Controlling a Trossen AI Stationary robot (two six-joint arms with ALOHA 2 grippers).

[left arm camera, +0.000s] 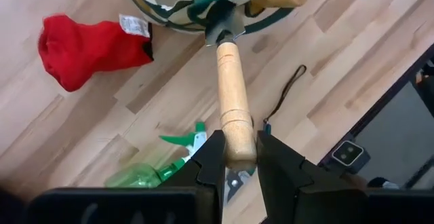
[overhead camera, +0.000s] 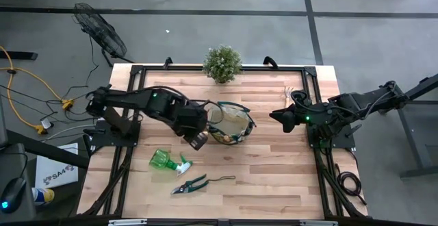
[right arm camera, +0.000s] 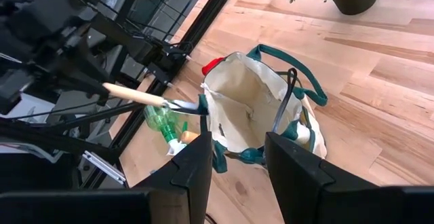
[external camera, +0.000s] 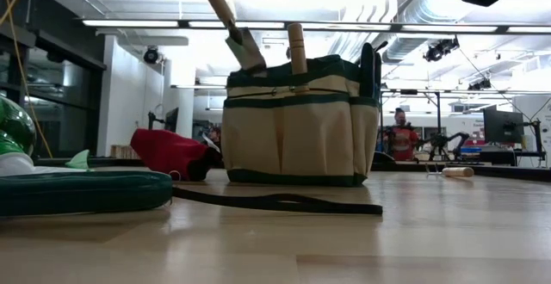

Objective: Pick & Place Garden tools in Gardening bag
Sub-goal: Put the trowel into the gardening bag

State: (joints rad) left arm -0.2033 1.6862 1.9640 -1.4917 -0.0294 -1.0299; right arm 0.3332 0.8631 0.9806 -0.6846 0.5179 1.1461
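Left claw (left arm camera: 239,157) clamped on trowel (left arm camera: 232,102) at gardening bag (right arm camera: 258,112) rim; right claw (right arm camera: 234,163) open, empty; spray bottle (overhead camera: 166,161), pruners (overhead camera: 191,183), glove (left arm camera: 85,44) remain on desk (overhead camera: 274,178).

tan bag (external camera: 293,129) with dark green trim; red glove (left arm camera: 88,47); green spray bottle (overhead camera: 166,161).

A light wooden slatted table top (overhead camera: 274,164) in a black metal frame stands on a grey concrete floor (overhead camera: 369,20) crossed by dark seam lines. At the upper left of the high view lies a black round wire fan (overhead camera: 100,29), with yellow cables (overhead camera: 27,82) snaking along the left edge. In the low view, long white ceiling light strips (external camera: 138,23) glow above a white pillar (external camera: 116,95), and silver ducts (external camera: 413,17) run upper right.
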